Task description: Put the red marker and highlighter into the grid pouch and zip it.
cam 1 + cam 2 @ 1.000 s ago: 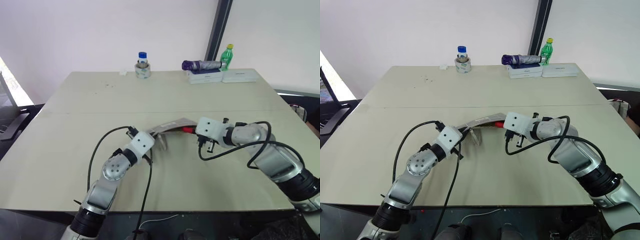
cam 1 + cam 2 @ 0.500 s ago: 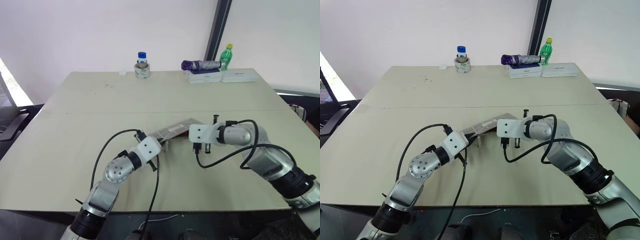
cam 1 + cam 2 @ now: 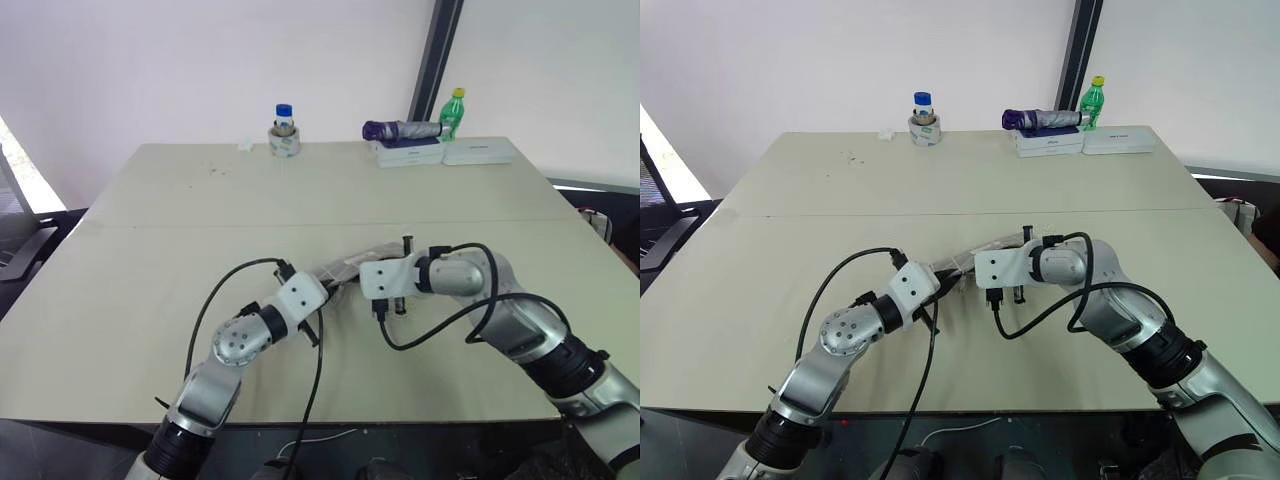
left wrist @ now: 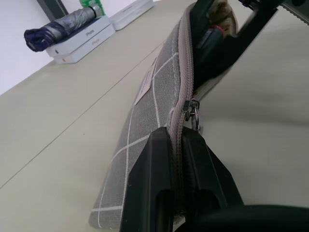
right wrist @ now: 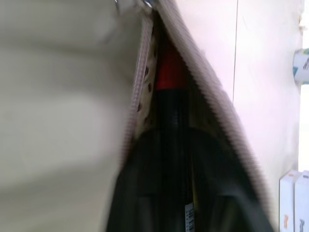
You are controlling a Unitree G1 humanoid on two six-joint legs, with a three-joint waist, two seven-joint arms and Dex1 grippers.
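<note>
Fingers of the left gripper [image 4: 176, 159] were clamped on the zipper edge of the grid pouch [image 4: 154, 101], with the fabric seam pinched between the two black fingers low in the left wrist picture. Just beyond that grip the zipper pull [image 4: 192, 108] hung from the teeth, and past it the mouth of the pouch gaped open. In the left eye picture this gripper [image 3: 322, 296] sat at centre frame, a little left of the middle.

Directly to its right, the right gripper [image 3: 372, 268] was pushed into the open mouth of the pouch. Its dark fingers [image 5: 145, 193] stood on either side of the red marker [image 5: 170, 72] inside the opening, but I could not tell whether they were clasping the marker or had let it go. The marker's red end lay deeper in the pouch, between the two rows of zipper teeth.

The pouch was lifted between the two grippers at the centre of the beige table [image 3: 150, 220]. The highlighter could not be made out.

Along the table's far edge, at the upper middle of the frame, stood a blue-capped jar [image 3: 285, 130]. To the upper right lay a folded umbrella [image 3: 402, 130] on white boxes [image 3: 445, 153], with a green bottle [image 3: 454, 112] behind them.
</note>
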